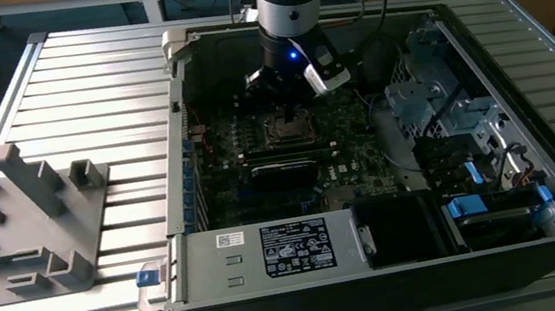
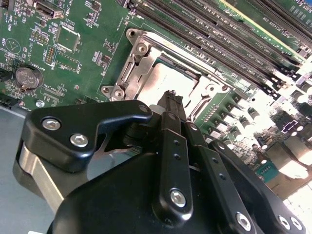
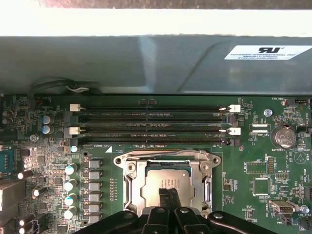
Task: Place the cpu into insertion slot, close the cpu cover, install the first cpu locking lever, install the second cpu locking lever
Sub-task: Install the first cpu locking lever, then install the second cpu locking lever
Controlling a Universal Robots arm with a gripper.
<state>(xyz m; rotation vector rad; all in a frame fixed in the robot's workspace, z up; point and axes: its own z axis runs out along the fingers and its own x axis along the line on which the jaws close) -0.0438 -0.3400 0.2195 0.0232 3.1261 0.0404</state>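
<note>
The cpu (image 3: pixel 157 181) is a grey square lying in the socket on the green motherboard, also seen in the second wrist view (image 2: pixel 168 80). The silver cpu cover (image 3: pixel 127 171) lies flat around it like a frame, its edge showing too in the second wrist view (image 2: pixel 132 73). A thin metal lever (image 3: pixel 161 152) runs along the cover's side next to the memory slots. My gripper (image 3: pixel 168 195) is shut, its two black fingers pressed together with nothing between them. The tips (image 2: pixel 171 100) sit right over the cpu's top. In the exterior view the gripper (image 1: pixel 286 103) hangs just above the socket (image 1: pixel 290 126).
The open computer case (image 1: pixel 384 280) lies on a slatted metal table (image 1: pixel 79 78). Long memory slots (image 3: pixel 151 119) run beside the socket, with capacitors (image 3: pixel 70 185) on another side. Drive bays and cables (image 1: pixel 447 105) fill the exterior view's right. A grey plastic fixture (image 1: pixel 18 227) stands at its left.
</note>
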